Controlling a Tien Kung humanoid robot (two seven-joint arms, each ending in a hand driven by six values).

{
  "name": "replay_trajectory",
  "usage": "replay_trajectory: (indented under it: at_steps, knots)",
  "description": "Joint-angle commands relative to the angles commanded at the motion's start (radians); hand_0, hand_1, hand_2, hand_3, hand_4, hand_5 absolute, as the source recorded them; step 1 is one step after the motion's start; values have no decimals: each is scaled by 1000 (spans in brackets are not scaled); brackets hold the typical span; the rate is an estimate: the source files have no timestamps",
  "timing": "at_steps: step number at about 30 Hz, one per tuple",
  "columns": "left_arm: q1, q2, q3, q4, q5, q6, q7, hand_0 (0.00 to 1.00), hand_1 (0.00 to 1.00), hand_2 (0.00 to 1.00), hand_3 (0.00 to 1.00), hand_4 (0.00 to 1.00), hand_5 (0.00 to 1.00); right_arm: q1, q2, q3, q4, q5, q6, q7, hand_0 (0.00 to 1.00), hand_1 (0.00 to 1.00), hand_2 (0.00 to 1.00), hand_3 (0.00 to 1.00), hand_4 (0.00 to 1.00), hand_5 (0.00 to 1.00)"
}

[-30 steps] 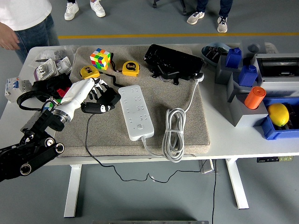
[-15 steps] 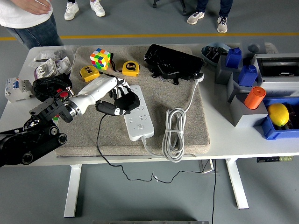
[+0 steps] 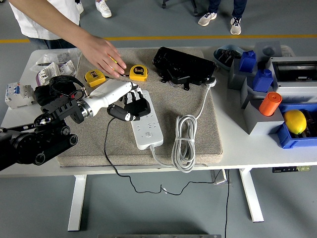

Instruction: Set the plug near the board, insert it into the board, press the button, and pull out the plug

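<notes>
- The plug (image 3: 125,112), black, sits in the grip of the left hand (image 3: 130,105) at centre-left of the frame, directly over the upper half of the board (image 3: 144,119). The fingers are curled round it; whether the pins meet a socket is hidden by the hand.
- The board, a white power strip, lies loose on the grey mat (image 3: 198,134). Judgement: an off-centre push may slide or twist it rather than seat the plug.
- The plug's black cord (image 3: 110,153) trails down over the near table edge. Judgement: its drag may tilt the plug in the grip.
- The board's button (image 3: 148,135) lies below the hand, near the strip's lower end, uncovered.
- The board's own white cable (image 3: 183,141) is coiled just beside it on the right; risk of snagging appears low.
- A person's hand (image 3: 103,53) reaches in at upper left, above a yellow tape measure (image 3: 138,72) and near the robot's forearm. Judgement: contact is possible if either moves.
- The right hand is not in view.
</notes>
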Motion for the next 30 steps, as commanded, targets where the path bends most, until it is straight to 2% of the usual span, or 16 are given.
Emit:
replay_trajectory:
  at_steps: [5, 13, 30]
  knots:
    - [-7, -3, 24, 35, -6, -2, -8, 288, 322, 357, 518, 831, 85, -2, 0, 2, 1, -1, 0, 0, 696, 700, 678, 574, 998, 528]
    - [-13, -1, 35, 55, -3, -7, -17, 284, 323, 356, 517, 844, 105, -4, 1, 7, 1, -1, 0, 1, 696, 700, 678, 574, 998, 528]
    - [-9, 2, 53, 65, -10, -11, -24, 291, 329, 357, 519, 845, 108, -4, 4, 11, 1, -3, 1, 2, 696, 700, 678, 574, 998, 527]
